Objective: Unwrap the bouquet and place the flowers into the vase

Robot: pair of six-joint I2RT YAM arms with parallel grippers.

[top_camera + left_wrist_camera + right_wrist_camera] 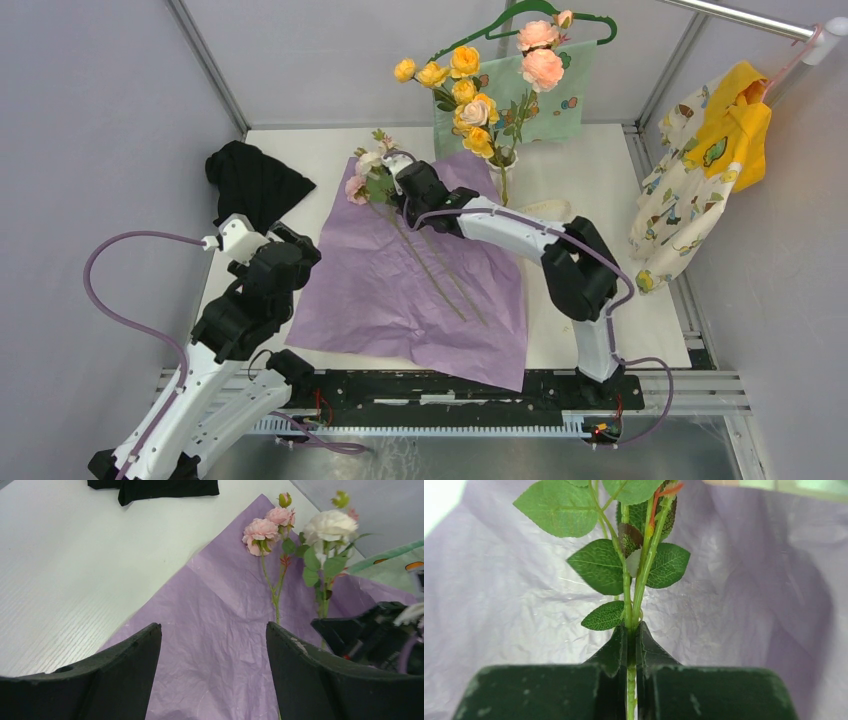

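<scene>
Left hand (212, 627) is hanging spread wide and empty over the left edge of the purple wrapping paper (400, 290). Right hand (631, 636), over the paper's far part, is pinching a leafy green flower stem (633, 605), clamped tight on it; pink and cream roses (365, 175) are sitting at the paper's far left corner. Beyond the paper's far edge, the white vase (504, 180) is holding yellow and pink roses (470, 95).

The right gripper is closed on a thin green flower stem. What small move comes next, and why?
Probably lift straight up a little: the right gripper is shut on the thin green stem, which is held over the crinkled purple wrapping paper and must clear it before the white vase.
</scene>
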